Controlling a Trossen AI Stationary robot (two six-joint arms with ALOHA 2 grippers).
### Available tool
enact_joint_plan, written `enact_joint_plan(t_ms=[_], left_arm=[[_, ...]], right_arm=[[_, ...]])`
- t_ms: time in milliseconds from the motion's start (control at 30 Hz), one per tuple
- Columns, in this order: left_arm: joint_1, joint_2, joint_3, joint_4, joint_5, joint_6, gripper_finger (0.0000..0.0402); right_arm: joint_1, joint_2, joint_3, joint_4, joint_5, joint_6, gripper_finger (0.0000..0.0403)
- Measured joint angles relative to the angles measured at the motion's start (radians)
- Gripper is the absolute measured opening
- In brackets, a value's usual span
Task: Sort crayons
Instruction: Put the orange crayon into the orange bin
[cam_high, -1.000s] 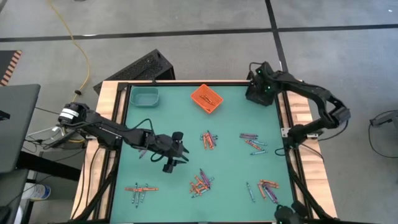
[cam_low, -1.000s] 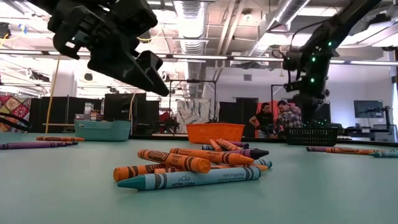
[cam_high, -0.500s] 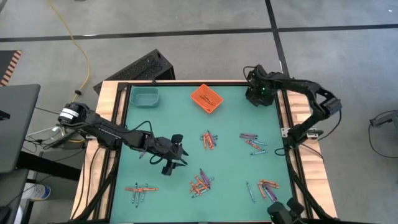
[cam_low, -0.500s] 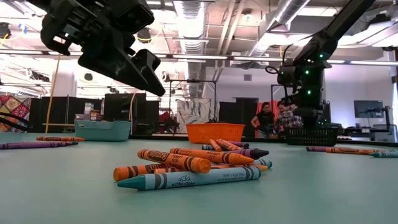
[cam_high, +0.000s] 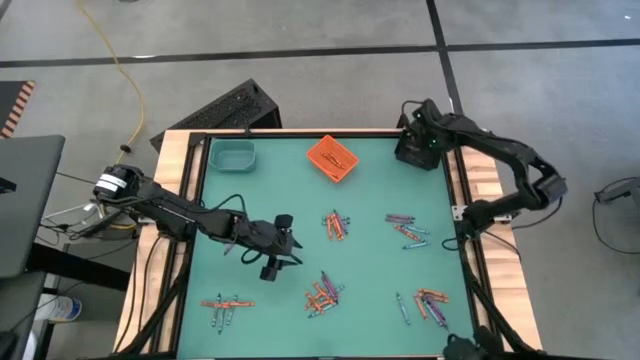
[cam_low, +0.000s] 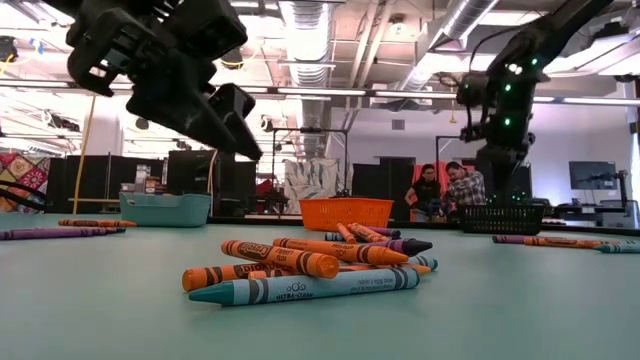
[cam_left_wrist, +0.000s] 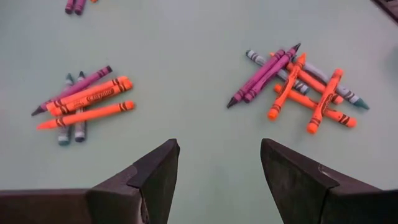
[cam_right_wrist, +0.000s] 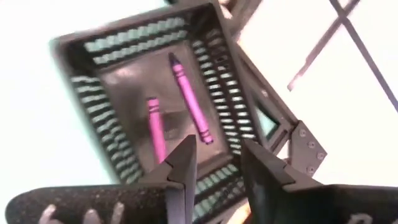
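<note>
Across the green table (cam_high: 300, 200), largest item first, I log the crayons in six loose heaps, none touching another, plus three bins along the far edge: teal bin (cam_high: 233, 155), orange bin (cam_high: 332, 159), black bin (cam_high: 415, 155). My left gripper (cam_left_wrist: 214, 168) hangs over mid-table with its jaws part-way open and nothing between them. From its wrist camera, two crayon heaps lie ahead on the mat, one to each side of the open gap: the mixed heap (cam_left_wrist: 297, 81) of orange, purple and grey sticks, crossed at several angles, and the smaller heap (cam_left_wrist: 84, 102), whose orange sticks lie roughly parallel. Neither sits between the fingers (I judge the left arm clearly the nearer for both). My right gripper (cam_right_wrist: 214, 165) is above the black bin at the far right corner, jaws part-way apart and holding nothing; two purple-pink crayons (cam_right_wrist: 186, 102) lie on the bin floor below it, side by side, apart.
</note>
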Motion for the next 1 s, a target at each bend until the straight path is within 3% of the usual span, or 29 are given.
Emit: enact_joint_plan(t_ms=[100,200,333,433,633,767,900,1000], left_arm=[[0.0,0.0,0.0,-0.064,-0.023,-0.024,0.0217],[0.0,-0.005,0.0,-0.163,-0.112,-0.058,0.0217],[0.009,-0.05,0.0,-0.311,-0.242,-0.125,0.0217],[0.029,-0.121,0.0,-0.437,-0.285,-0.165,0.0217],[0.085,-0.292,0.0,-0.731,-0.297,-0.228,0.0217],[0.156,-0.341,0.0,-0.912,-0.29,-0.219,0.0217],[0.222,-0.325,0.0,-0.885,-0.189,-0.123,0.0217],[0.263,-0.279,0.0,-0.884,-0.17,-0.074,0.0217]], right_arm=[[0.036,-0.049,0.0,-0.041,-0.06,0.01,0.0118],[0.086,-0.091,0.0,-0.08,-0.11,0.04,0.0118],[0.172,-0.131,0.0,-0.123,-0.132,0.078,0.0118],[0.246,-0.149,0.0,-0.129,-0.134,0.108,0.0118],[0.387,-0.153,0.0,-0.129,-0.134,0.148,0.0118],[0.462,-0.152,0.0,-0.11,-0.135,0.161,0.0118],[0.513,-0.152,0.0,-0.069,-0.134,0.172,0.0118],[0.534,-0.152,0.0,-0.05,-0.134,0.183,0.0118]])
